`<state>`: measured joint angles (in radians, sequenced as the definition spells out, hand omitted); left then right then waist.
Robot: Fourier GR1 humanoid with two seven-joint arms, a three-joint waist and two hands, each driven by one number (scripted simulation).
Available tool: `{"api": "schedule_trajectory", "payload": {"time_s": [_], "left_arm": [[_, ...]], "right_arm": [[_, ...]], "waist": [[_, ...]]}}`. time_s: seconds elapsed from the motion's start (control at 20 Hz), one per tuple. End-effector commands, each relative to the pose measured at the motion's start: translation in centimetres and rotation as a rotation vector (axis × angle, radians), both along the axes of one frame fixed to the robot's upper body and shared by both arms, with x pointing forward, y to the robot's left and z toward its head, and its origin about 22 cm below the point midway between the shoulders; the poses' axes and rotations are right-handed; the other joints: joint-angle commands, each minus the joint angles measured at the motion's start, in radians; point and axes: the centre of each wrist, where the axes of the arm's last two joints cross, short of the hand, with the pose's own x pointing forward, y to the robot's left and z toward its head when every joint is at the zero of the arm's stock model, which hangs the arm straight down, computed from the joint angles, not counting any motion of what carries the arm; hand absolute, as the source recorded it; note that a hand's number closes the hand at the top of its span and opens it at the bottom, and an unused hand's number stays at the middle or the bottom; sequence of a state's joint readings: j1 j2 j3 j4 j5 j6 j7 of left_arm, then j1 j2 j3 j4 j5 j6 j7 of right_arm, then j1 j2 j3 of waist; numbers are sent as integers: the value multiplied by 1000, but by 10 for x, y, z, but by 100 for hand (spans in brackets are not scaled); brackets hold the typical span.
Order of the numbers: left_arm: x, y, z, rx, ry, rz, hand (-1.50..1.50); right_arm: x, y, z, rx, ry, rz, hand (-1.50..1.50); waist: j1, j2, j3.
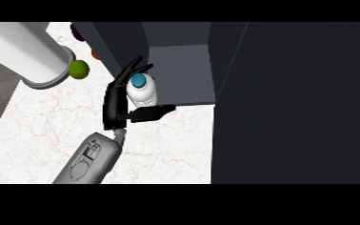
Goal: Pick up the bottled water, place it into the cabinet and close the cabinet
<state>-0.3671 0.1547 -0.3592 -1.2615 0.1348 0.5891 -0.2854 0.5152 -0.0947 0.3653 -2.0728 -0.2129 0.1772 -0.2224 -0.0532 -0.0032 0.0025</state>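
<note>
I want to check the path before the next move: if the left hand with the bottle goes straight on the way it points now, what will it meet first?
Probably the open cabinet: the left hand, curled round the bottle, points into its grey inside. Nothing shows between them, though depth is unclear.

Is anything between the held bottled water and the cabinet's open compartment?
No. In the head view the left robot hand curls round the bottled water right at the cabinet opening's front edge; nothing lies between them.

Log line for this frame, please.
left hand: shut on bottled water | bottle at open cabinet front | right hand: not in view
</note>
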Motion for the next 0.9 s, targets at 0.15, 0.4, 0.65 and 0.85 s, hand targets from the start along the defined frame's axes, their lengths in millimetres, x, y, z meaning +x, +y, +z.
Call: {"api": "schedule_trajectory", "payload": {"time_s": [0.15,0.4,0.65,0.85], "left_arm": [[50,0,25,-186,-58,-101,-150],[39,-8,11,-236,-79,-156,-150],[15,13,29,-248,-71,-211,-150],[-14,-5,29,-332,-56,-246,-150]], "right_arm": [[-15,2,12,8,9,-38,-150],[-14,-5,8,2,-3,-48,-150],[-9,-1,18,-12,9,-51,-150],[-16,-1,10,5,14,-45,-150]], "waist": [[13,10,-4],[34,5,-3],[50,2,-3],[51,1,-2]]}}
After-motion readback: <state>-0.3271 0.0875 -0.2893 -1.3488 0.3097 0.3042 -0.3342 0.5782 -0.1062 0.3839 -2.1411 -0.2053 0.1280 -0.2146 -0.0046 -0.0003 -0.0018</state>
